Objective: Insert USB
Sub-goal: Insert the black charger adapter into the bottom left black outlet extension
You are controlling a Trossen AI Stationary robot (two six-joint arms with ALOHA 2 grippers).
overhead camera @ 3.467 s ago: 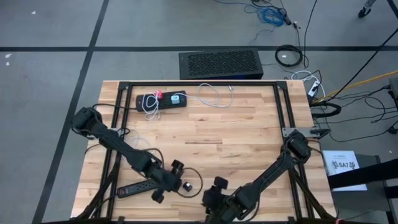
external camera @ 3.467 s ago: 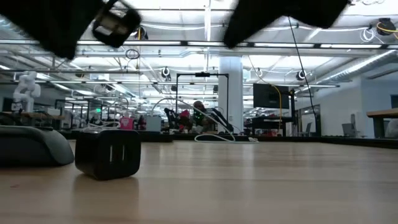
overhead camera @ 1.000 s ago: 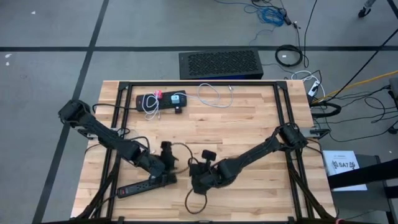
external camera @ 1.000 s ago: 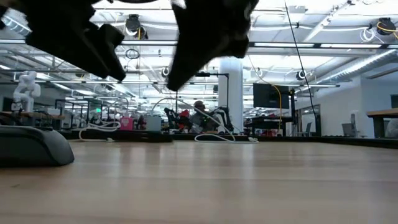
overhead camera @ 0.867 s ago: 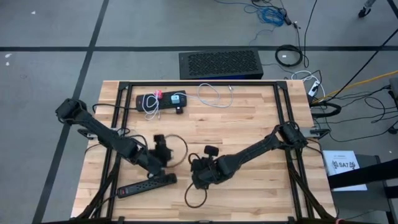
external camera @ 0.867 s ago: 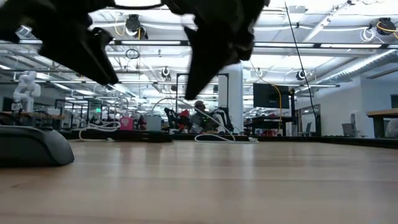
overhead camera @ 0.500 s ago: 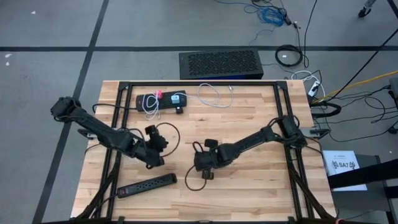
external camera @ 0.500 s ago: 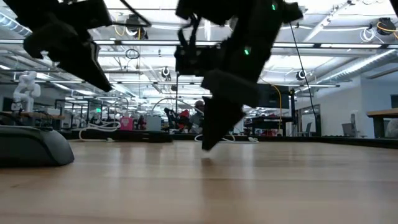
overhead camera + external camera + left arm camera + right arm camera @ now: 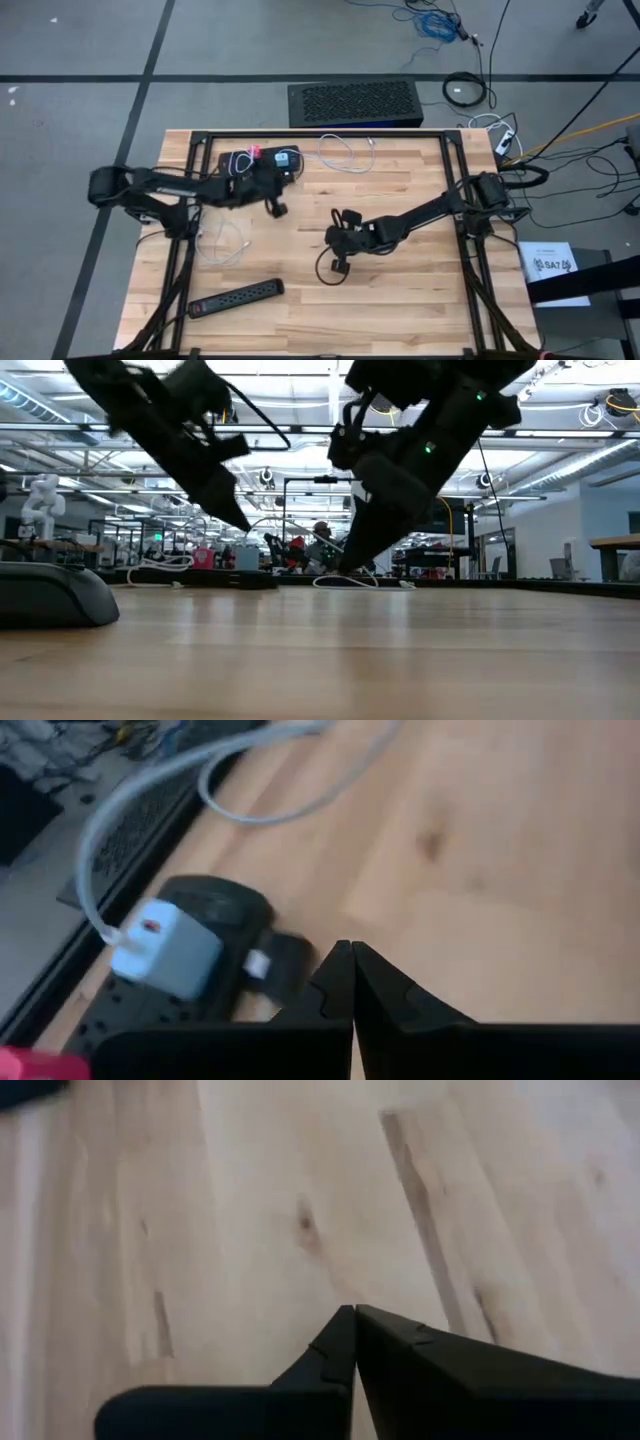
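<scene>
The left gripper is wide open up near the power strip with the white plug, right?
Not quite. The left gripper is shut, its fingers pressed together, as the left wrist view shows. It is indeed near the power strip with the white plug.

Table (image 9: 400, 180): pale blond wood in long planks, with brown grain streaks and small dark knots.
Table frame (image 9: 330, 134): black.
Arms, left pincer (image 9: 352, 956) and right pincer (image 9: 355, 1317): black.
Near power strip (image 9: 236, 298): black.
Far power strip (image 9: 240, 161): black, carrying a white charger (image 9: 165, 950) with a small red mark, and a pink plug (image 9: 254, 152).
Cable (image 9: 345, 153): white.
Grille box (image 9: 355, 102) beyond the table: black, fine mesh pattern.
Floor (image 9: 80, 110): grey with dark lines.
</scene>
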